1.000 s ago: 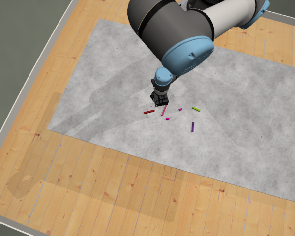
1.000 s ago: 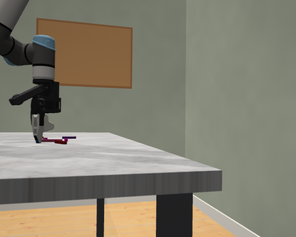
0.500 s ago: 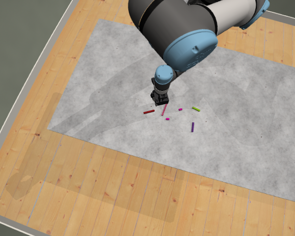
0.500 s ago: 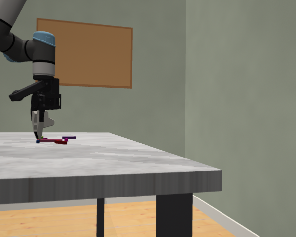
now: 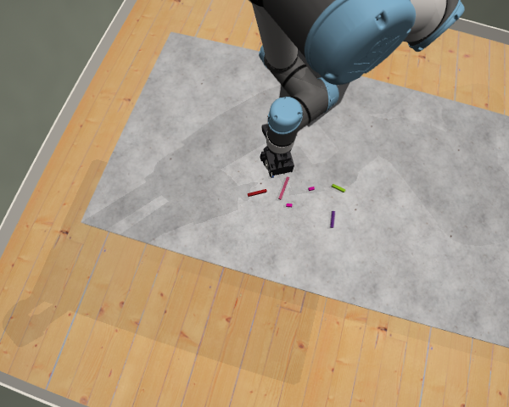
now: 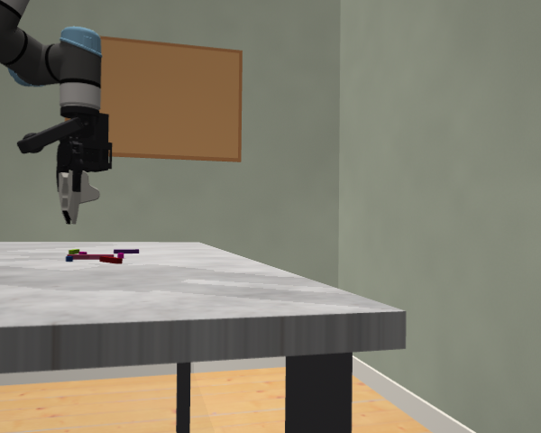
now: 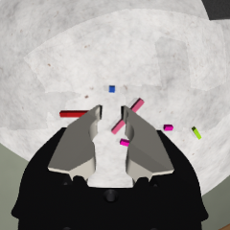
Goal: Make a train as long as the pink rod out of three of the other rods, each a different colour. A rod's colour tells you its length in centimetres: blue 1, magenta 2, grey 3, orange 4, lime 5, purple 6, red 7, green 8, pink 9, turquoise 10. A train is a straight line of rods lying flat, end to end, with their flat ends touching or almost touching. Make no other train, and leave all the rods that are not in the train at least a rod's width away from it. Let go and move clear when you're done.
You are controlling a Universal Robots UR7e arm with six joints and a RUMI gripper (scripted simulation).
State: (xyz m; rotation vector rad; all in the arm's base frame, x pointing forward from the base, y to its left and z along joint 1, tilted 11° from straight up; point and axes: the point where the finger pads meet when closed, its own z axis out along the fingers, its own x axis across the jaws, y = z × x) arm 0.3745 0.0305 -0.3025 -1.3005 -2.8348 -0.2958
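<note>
The pink rod lies flat on the grey mat, and also shows in the wrist view. A small blue rod lies on the mat just beyond the pink rod's far end, apart from it. The red rod lies left of the pink rod. Two magenta rods lie to its right. The lime rod and the purple rod lie further right. My gripper hangs well above the mat over the blue rod, its fingers a little apart with nothing between them.
The rods lie in a loose cluster near the mat's middle. The table edge is far from them. A brown board hangs on the back wall.
</note>
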